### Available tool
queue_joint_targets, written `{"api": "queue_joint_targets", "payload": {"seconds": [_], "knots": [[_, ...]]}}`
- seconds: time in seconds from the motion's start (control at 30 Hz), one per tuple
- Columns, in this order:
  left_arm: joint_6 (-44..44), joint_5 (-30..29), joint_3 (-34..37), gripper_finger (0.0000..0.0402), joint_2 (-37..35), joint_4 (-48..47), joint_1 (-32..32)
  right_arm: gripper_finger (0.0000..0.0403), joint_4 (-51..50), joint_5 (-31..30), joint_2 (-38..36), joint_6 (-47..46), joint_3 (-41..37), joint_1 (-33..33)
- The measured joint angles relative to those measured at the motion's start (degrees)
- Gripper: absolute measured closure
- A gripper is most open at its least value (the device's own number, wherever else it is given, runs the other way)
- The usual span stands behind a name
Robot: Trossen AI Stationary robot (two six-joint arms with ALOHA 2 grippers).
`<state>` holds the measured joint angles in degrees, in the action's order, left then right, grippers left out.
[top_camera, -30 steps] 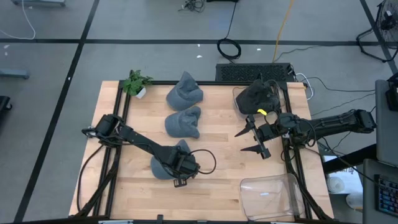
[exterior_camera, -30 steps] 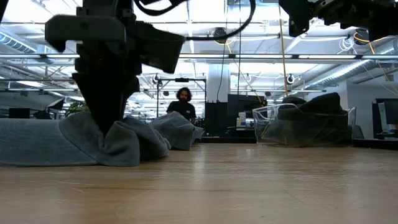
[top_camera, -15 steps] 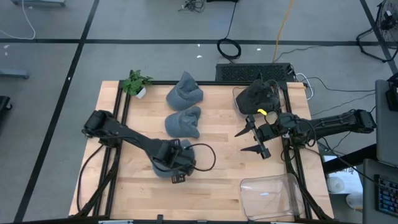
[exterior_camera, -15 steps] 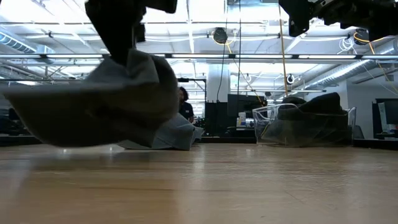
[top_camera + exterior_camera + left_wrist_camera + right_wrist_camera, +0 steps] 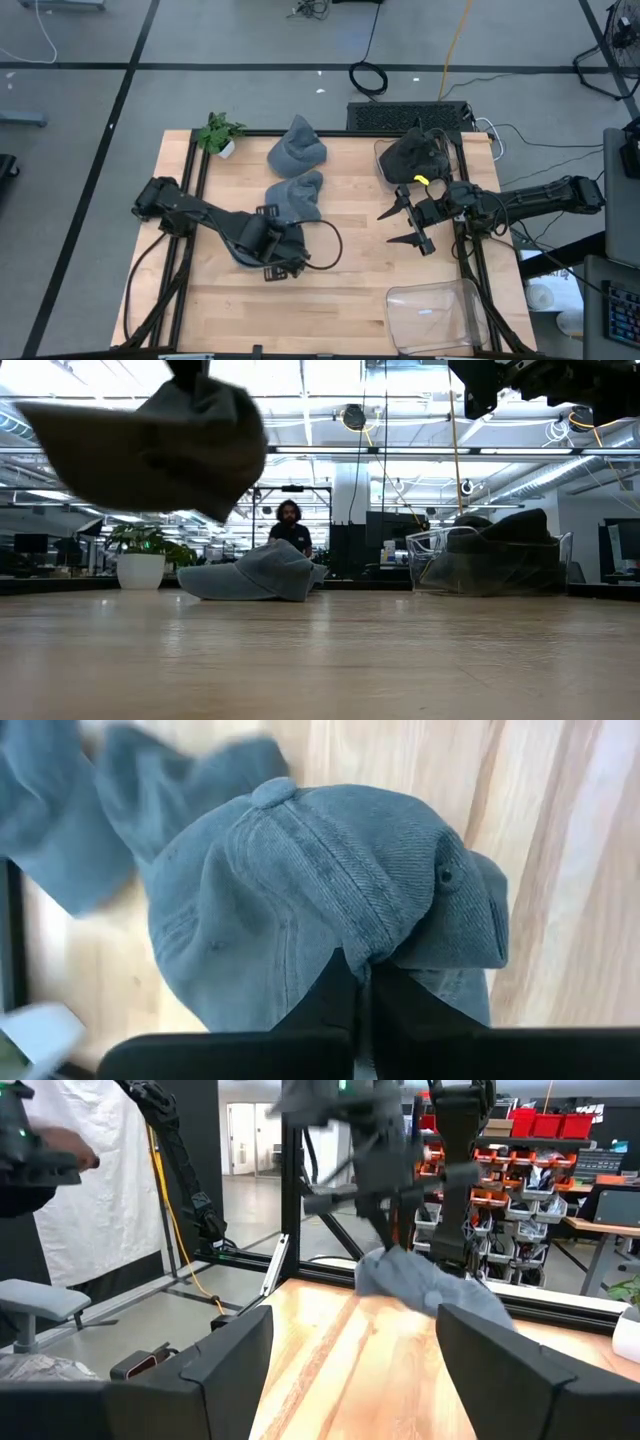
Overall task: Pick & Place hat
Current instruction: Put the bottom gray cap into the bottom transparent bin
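Note:
A grey-blue denim hat [image 5: 300,880] hangs from my left gripper [image 5: 362,975], which is shut on it above the table's near middle [image 5: 268,250]. In the low view the hat [image 5: 150,445] floats well above the wood. Two more grey hats [image 5: 297,150] [image 5: 297,196] lie flat on the table farther back. A dark hat [image 5: 414,155] sits in a clear bin at the far right. My right gripper [image 5: 405,226] waits open at the right side, nothing between its fingers [image 5: 230,1355]. My left gripper pinches a raised fold of the hat's crown [image 5: 366,952] between its two fingers, off to one side of the top button [image 5: 275,790]. The fingers come from above, pointing steeply down. The hat hangs below them, lifted clear of the table, its sides drooping slack.
An empty clear bin [image 5: 434,315] stands at the near right corner. A small potted plant [image 5: 218,132] is at the far left corner. Bare wood lies between the hats and the right gripper. A person [image 5: 290,525] sits in the room beyond the table.
My left gripper has risen, staying shut, and drifted a little toward the table's left and far side. The hat, which lay crumpled on the wood, has come up with it and now hangs clear of the table.

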<state>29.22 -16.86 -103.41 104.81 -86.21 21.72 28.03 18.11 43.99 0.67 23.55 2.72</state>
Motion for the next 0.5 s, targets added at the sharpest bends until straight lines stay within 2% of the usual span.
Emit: {"api": "queue_joint_targets", "payload": {"seconds": [0.23,0.5], "knots": [[-6.02,-4.96,-5.56,0.0395,0.00,-0.11,0.17,0.0133,-0.02,0.00,0.00,-0.04,0.00,0.02],[-6.62,-10.82,-2.53,0.0396,-4.70,1.00,0.05,0.0133,-0.28,-0.02,0.00,-0.04,0.00,0.00]]}}
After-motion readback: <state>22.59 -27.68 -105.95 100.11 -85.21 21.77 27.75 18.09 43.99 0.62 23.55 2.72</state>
